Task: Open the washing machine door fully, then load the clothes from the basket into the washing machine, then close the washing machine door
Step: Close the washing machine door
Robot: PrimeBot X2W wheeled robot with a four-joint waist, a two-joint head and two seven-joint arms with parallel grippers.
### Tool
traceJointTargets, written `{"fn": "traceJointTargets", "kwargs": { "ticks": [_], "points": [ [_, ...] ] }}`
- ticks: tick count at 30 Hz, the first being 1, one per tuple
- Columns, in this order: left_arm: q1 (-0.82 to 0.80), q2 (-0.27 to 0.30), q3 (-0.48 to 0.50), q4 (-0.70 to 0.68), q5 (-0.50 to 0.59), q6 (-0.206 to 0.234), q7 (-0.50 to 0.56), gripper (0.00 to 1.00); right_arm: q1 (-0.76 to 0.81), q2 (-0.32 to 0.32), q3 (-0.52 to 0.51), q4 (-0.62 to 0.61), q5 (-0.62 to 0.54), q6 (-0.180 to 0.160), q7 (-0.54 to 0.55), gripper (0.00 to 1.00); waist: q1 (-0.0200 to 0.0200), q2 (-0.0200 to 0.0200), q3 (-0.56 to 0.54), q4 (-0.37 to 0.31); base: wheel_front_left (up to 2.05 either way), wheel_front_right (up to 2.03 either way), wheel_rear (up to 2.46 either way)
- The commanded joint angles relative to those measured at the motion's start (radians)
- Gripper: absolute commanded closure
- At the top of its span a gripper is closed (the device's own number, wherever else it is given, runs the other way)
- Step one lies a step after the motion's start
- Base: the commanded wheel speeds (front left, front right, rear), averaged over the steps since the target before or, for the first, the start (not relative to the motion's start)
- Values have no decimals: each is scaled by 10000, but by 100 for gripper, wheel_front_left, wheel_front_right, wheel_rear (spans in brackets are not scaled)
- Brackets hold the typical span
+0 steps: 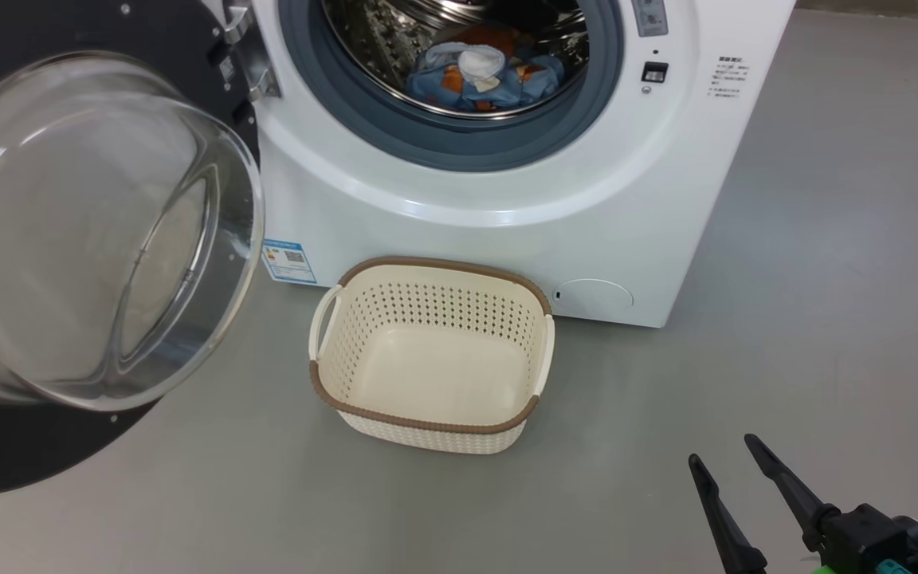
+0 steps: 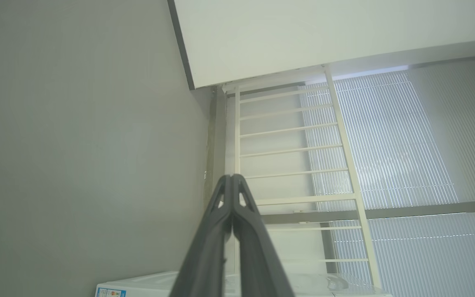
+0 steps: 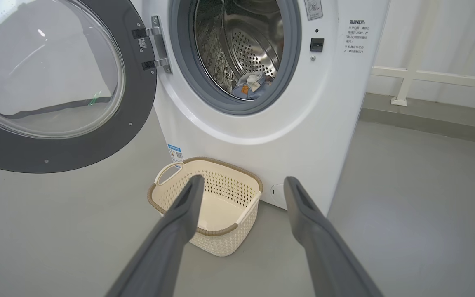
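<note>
We count one empty basket (image 1: 427, 423), two clothes (image 1: 475, 80) in the washing machine (image 1: 507, 231); left tool (image 2: 232, 178) pinched closed, right tool (image 1: 720, 448) spread, empty.

We see a smooth grey floor (image 1: 825, 319). On it, at the far side, stands the white washing machine (image 1: 491, 239). The cream basket (image 1: 427, 440) sits just in front of it, toward its left.

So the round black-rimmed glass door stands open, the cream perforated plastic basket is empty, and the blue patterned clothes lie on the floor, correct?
Not the floor: the head view shows the blue patterned clothes inside the steel drum. Door open, basket empty: right.
</note>
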Motion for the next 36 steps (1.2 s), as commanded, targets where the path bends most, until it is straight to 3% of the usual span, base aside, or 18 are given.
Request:
{"fn": "traceJointTargets", "kwargs": {
  "ticks": [1, 15, 23, 36],
  "points": [
    [-185, 541, 43, -198, -133, -121, 171, 100, -326, -188, 247, -219, 93, 16, -48, 0, 0, -1, 45, -92, 0, 0, 0],
    [-26, 12, 128, -20, -693, -553, 1197, 100, -195, -457, 427, -202, 173, 16, -48, 0, 0, -1, -84, -295, 0, 0, 0],
    [26, -286, -110, -57, -789, -587, 1935, 100, -205, -507, 455, -242, 174, 16, -48, 0, 0, -1, -46, -342, 0, 0, 0],
    [208, -628, -513, -420, -1139, -74, 4027, 100, -237, -481, 417, -246, 174, 16, -48, 0, 0, -1, 31, -296, 0, 0, 0]
  ]
}}
